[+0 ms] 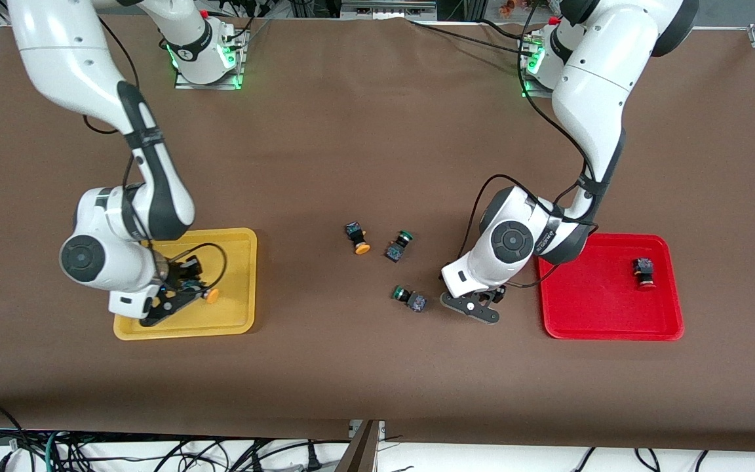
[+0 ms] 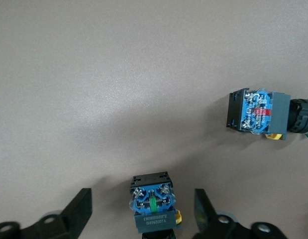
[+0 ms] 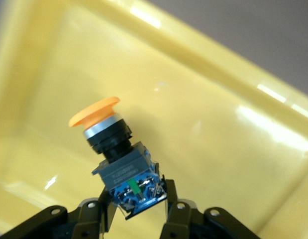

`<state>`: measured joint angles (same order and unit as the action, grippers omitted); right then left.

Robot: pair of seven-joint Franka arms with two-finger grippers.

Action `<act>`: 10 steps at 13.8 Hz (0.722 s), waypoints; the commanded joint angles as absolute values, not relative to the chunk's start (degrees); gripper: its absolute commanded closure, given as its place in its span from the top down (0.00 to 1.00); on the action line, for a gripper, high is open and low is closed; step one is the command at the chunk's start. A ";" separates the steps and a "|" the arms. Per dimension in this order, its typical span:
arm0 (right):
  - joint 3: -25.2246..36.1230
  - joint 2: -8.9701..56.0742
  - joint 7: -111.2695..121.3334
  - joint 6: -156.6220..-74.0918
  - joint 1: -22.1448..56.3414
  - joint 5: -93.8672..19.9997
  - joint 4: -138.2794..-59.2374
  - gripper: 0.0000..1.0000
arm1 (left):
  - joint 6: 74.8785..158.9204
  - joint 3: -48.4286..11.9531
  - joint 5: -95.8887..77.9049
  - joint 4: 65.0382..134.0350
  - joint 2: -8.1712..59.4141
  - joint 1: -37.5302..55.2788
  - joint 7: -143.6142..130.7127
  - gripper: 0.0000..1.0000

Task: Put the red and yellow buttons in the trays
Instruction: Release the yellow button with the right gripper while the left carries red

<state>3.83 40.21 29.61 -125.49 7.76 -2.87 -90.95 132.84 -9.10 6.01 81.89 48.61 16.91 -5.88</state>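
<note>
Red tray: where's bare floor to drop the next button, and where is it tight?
The red tray holds one red button near its outer end; the floor from there to the rim by the left gripper is bare. Tight: mid-table, among the yellow button and two green ones.

Two trays lie on the table: one yellow tray [image 1: 240, 282] and one red tray [image 1: 587, 295]. Five push-button switches can be counted: two with orange-yellow caps [image 1: 210, 295] [image 1: 356, 238], two with green caps [image 1: 398, 246] [image 1: 410, 297], and one with a red cap [image 1: 644, 273]. Two robot arms reach over the table, each ending in one pincer.
</note>
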 commanded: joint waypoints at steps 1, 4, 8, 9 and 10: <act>2.99 39.82 29.80 -127.71 7.82 -4.13 -92.99 0.96 | 133.15 -8.70 7.29 80.77 49.39 17.58 -7.21 0.76; 2.55 39.29 29.18 -120.89 8.78 -8.85 -87.13 0.99 | 133.15 -8.70 7.30 80.86 49.39 17.49 -7.21 0.52; 2.55 38.76 14.73 -114.96 14.83 -12.66 -82.88 0.99 | 129.05 -8.70 7.30 80.60 46.25 14.52 -6.51 0.25; 2.37 37.98 8.85 -115.05 17.55 -12.74 -82.97 0.99 | 126.85 -9.22 7.29 80.42 45.10 12.41 -5.89 0.25; 2.29 37.88 2.44 -114.96 20.54 -12.74 -83.32 0.99 | 125.43 -9.32 7.21 80.59 43.78 10.83 -4.50 0.22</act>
<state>1.95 38.42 11.96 -115.76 15.68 -11.91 -83.00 129.61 -8.44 6.03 80.30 47.45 14.57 -6.14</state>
